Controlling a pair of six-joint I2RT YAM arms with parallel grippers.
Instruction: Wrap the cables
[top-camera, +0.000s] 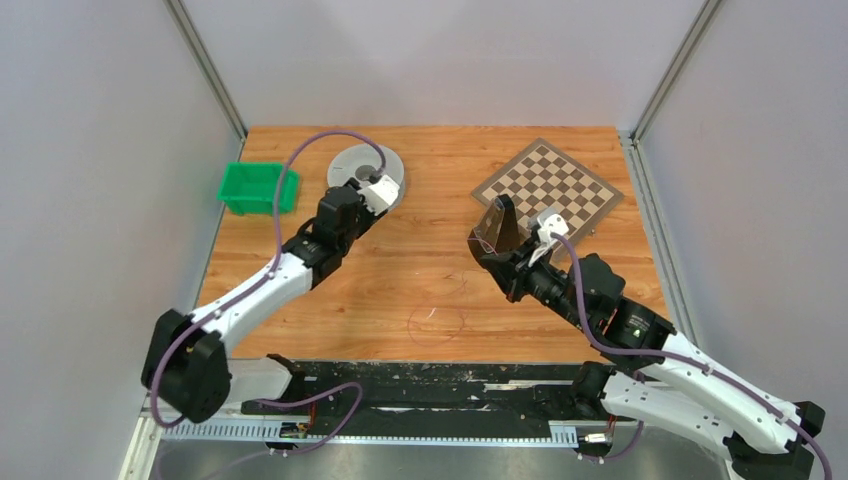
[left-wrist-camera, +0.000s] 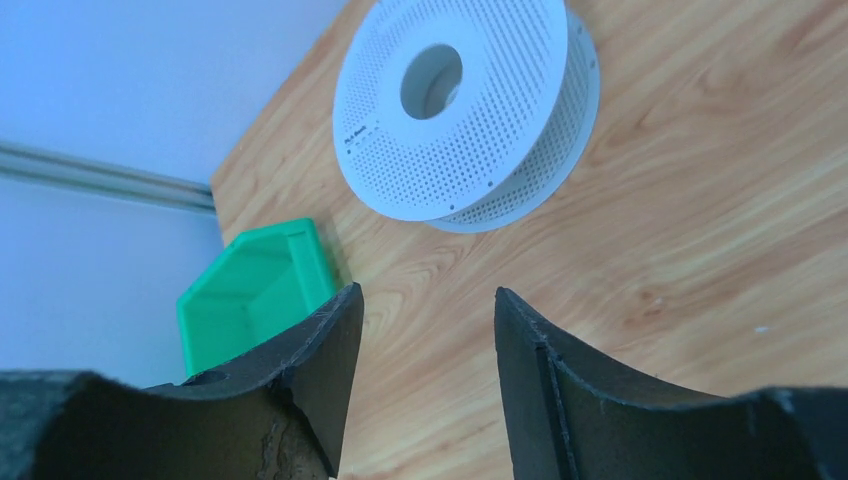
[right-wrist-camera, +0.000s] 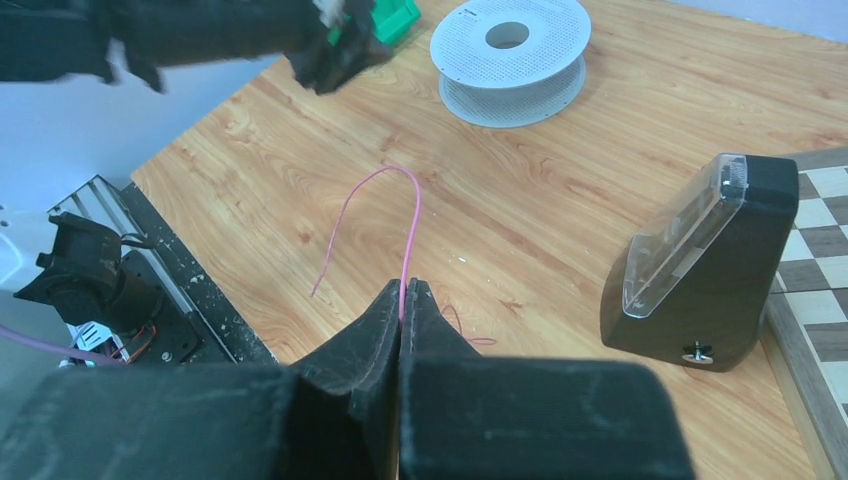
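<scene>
1. Right gripper (right-wrist-camera: 403, 300), bottom centre of the right wrist view: fingers pressed together, pinching the thin reddish-pink wire (right-wrist-camera: 416, 215).
2. The wire arcs up to mid-frame, then drops left to a loose end. Another bit behind the fingers is mostly hidden.
3. The top view barely shows it, just faint loops.
4. Left gripper (left-wrist-camera: 425, 340): spread wide, nothing between the fingers, lower in frame than the white perforated plastic spool (left-wrist-camera: 450, 110).
</scene>
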